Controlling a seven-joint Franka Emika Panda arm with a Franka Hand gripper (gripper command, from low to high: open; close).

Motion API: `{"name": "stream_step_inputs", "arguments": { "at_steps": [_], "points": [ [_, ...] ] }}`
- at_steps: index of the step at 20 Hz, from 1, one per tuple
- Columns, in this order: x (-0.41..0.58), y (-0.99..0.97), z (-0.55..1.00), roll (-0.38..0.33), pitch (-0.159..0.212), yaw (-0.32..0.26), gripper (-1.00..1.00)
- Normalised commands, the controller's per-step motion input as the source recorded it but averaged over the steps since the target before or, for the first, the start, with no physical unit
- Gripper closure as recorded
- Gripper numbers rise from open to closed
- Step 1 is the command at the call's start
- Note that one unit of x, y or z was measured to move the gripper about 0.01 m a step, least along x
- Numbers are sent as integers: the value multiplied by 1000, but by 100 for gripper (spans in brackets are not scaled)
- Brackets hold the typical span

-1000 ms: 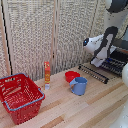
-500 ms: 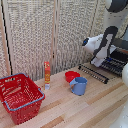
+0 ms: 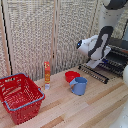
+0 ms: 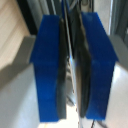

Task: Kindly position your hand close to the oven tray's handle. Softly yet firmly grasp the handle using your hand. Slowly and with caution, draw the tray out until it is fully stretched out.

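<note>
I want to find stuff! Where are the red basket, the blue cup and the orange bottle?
basket (image 3: 20, 95), exterior view, on its front wall.
cup (image 3: 79, 86), exterior view, on its side.
bottle (image 3: 47, 73), exterior view, on the middle of its body.

On the worktop (image 3: 95, 107), the basket (image 3: 20, 97) sits at the exterior view's left, the bottle (image 3: 47, 72) beside it, then bowl (image 3: 71, 76) behind cup (image 3: 79, 85), and the oven (image 3: 117, 55) far right with the oven tray (image 3: 95, 71) jutting out.

I see a pale wooden table (image 3: 95, 107) and a dark metal rack (image 3: 95, 73). The red basket (image 3: 20, 97) looks like moulded plastic; the blue fingers (image 4: 50, 65) look matt.
</note>
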Motion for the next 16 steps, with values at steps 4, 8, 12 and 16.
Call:
{"name": "stream_step_inputs", "arguments": {
  "at_steps": [4, 8, 12, 16],
  "points": [
    [54, 786, -255, -116, 20, -114, 100],
    [17, 856, -199, -86, 29, -85, 100],
    [0, 796, 0, -16, 24, -58, 100],
    [18, 712, -59, -43, 34, -19, 100]
  ]
}}
